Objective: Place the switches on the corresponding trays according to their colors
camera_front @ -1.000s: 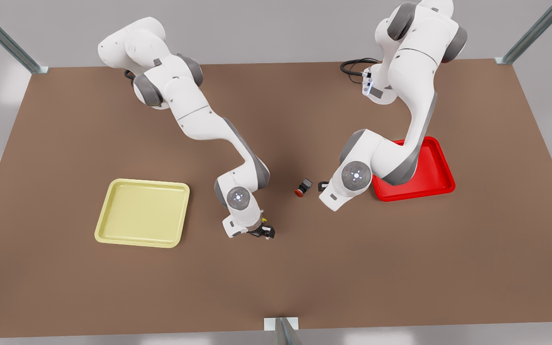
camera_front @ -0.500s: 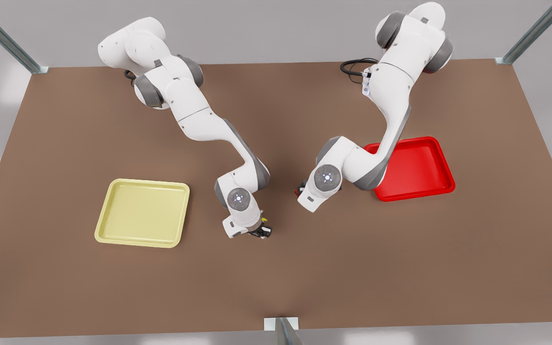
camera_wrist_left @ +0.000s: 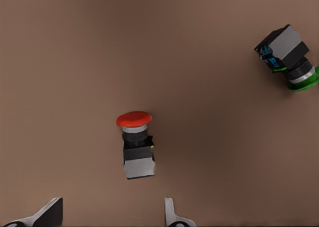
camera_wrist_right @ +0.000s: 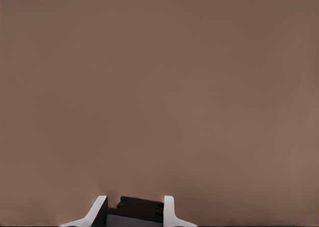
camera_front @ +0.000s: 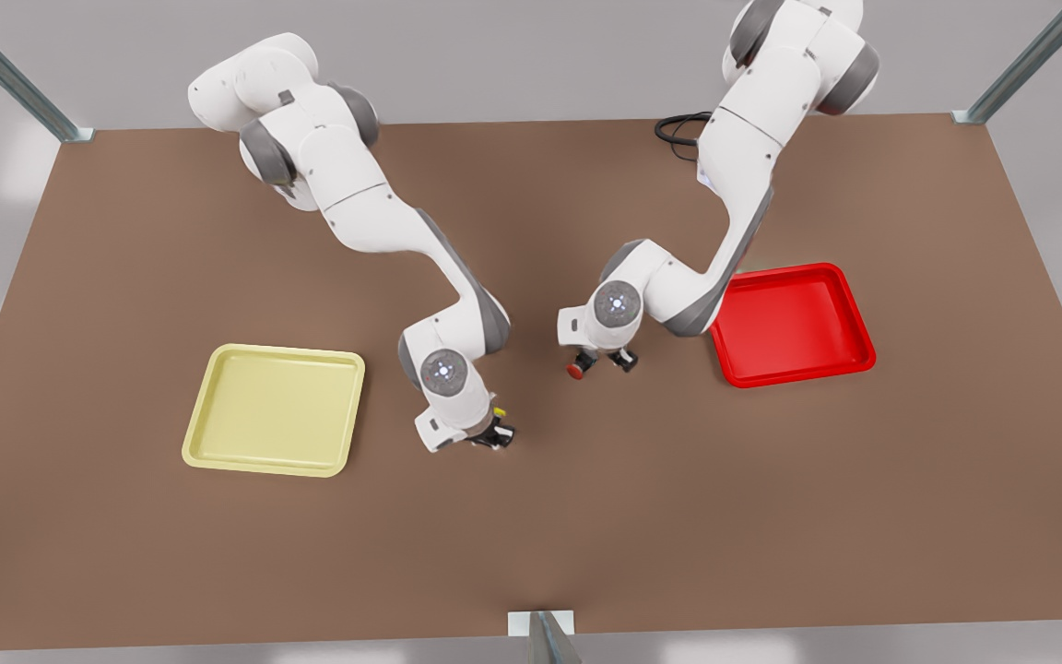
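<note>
Nearest in the front view: right hand (camera_front: 497, 435) low over the brown counter (camera_front: 771, 516), with just a speck of yellow cap visible from the yellow switch (camera_front: 500, 414). Right wrist view fills in the rest: right hand (camera_wrist_right: 134, 202) clamped snug on the dark boxy body of that switch (camera_wrist_right: 141, 207), held between both fingers. Pale yellow tray (camera_front: 273, 410) off toward the front view's left, well apart from it. A bit farther back, left hand (camera_front: 605, 360) above the red switch (camera_front: 577, 369), not touching. Left wrist view shows this hand (camera_wrist_left: 112, 209) spread wide and holding nothing, with the red switch (camera_wrist_left: 135, 145) lying on its side, round red cap on a grey-black body, and a green switch (camera_wrist_left: 289, 57) lying nearby. Red tray (camera_front: 794, 323) just beyond, toward the front view's right.
</note>
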### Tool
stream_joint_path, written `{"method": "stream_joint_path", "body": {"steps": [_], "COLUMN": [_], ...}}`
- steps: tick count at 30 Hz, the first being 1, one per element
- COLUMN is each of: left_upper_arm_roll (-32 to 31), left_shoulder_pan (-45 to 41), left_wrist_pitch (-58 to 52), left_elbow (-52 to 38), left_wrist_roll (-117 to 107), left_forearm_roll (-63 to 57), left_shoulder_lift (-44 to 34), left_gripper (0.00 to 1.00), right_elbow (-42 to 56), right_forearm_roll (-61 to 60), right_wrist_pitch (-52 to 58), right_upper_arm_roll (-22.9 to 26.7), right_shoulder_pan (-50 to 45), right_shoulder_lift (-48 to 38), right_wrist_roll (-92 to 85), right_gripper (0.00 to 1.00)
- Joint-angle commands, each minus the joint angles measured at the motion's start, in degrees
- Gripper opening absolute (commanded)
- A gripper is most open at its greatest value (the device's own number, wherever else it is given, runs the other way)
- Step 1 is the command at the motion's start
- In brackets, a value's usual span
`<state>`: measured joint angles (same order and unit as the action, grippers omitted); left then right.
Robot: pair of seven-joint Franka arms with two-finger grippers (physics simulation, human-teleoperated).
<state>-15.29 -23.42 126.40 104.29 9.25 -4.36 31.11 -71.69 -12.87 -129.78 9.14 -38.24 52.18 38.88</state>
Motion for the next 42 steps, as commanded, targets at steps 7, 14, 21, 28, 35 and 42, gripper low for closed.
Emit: {"method": "stream_joint_path", "body": {"steps": [7,14,21,28,35,42], "left_upper_arm_roll": [-0.3,0.8,9.2,9.0,9.0,9.0], "left_shoulder_pan": [0.1,-0.5,-8.8,-8.5,-8.6,-8.7], "left_wrist_pitch": [5.7,5.4,3.8,8.4,10.3,11.4], "left_elbow": [2.7,3.2,2.7,3.4,4.0,4.0], "left_wrist_roll": [-0.8,-2.2,-5.6,-1.2,-1.3,-1.4], "left_forearm_roll": [10.1,9.6,9.7,9.3,9.5,9.5], "left_shoulder_lift": [-0.1,0.4,0.4,1.1,2.2,3.3], "left_gripper": [1.00,1.00,1.00,1.00,1.00,0.99], "right_elbow": [-16.7,-26.4,-26.4,1.8,5.1,6.7], "right_forearm_roll": [4.3,13.4,13.4,13.8,14.3,18.4], "right_wrist_pitch": [9.5,14.2,14.5,32.9,42.9,43.6], "right_upper_arm_roll": [0.1,8.0,8.0,6.8,7.6,6.7], "right_shoulder_pan": [8.4,17.3,17.4,15.6,20.6,17.8], "right_shoulder_lift": [-15.2,-21.1,-21.0,-23.3,-31.1,-30.8], "right_wrist_roll": [-24.2,-57.6,-57.4,-56.9,-56.9,-56.8], "right_gripper": [0.47,1.00,1.00,1.00,1.00,1.00]}}
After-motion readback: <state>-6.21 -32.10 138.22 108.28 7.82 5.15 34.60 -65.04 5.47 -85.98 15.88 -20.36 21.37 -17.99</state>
